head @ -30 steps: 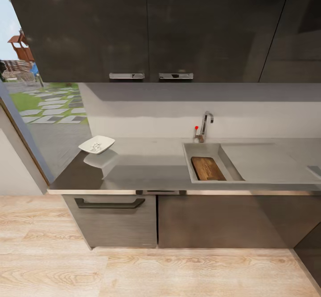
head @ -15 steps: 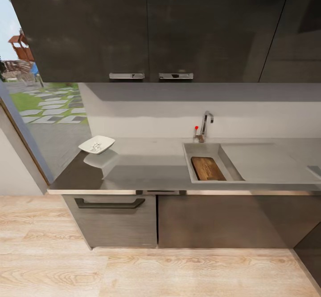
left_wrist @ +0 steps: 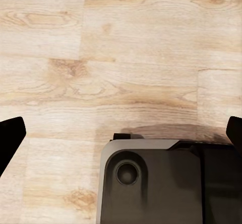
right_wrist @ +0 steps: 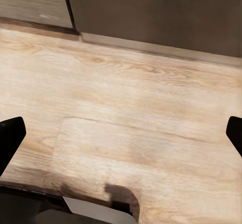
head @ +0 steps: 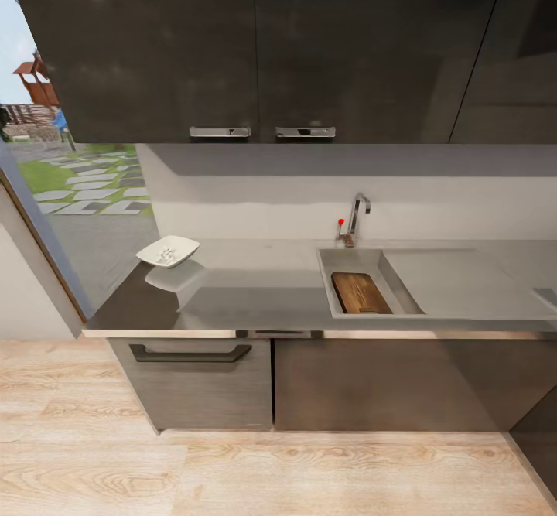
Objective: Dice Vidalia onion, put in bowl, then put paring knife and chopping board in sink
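A kitchen seen from above and in front: glossy dark upper cabinets [head: 255, 44] with chrome handles hang over a grey table [head: 247, 284] that runs along a pale backsplash. Set into the table right of centre is the sink [head: 340, 259], a rectangular grey basin with a sunken drainboard [head: 456, 280] on its right and a chrome faucet [head: 357, 214] with a small red knob behind it. The chopping board [head: 360, 293], dark brown wood, lies inside the basin, against its front part. Whether a knife lies with it cannot be made out. Well apart, near the table's left end, sits the white bowl [head: 168, 251], holding small pale pieces. Below are dark lower cabinets and a light wood floor [head: 232, 469]; at far left a glass opening looks onto a garden. The left end effector [left_wrist: 121, 138] hangs over the floor above the robot's grey base [left_wrist: 151, 183], fingertips spread wide at the frame edges, nothing between them. The right end effector [right_wrist: 121, 136] is likewise spread and empty, over floor near the cabinet fronts.
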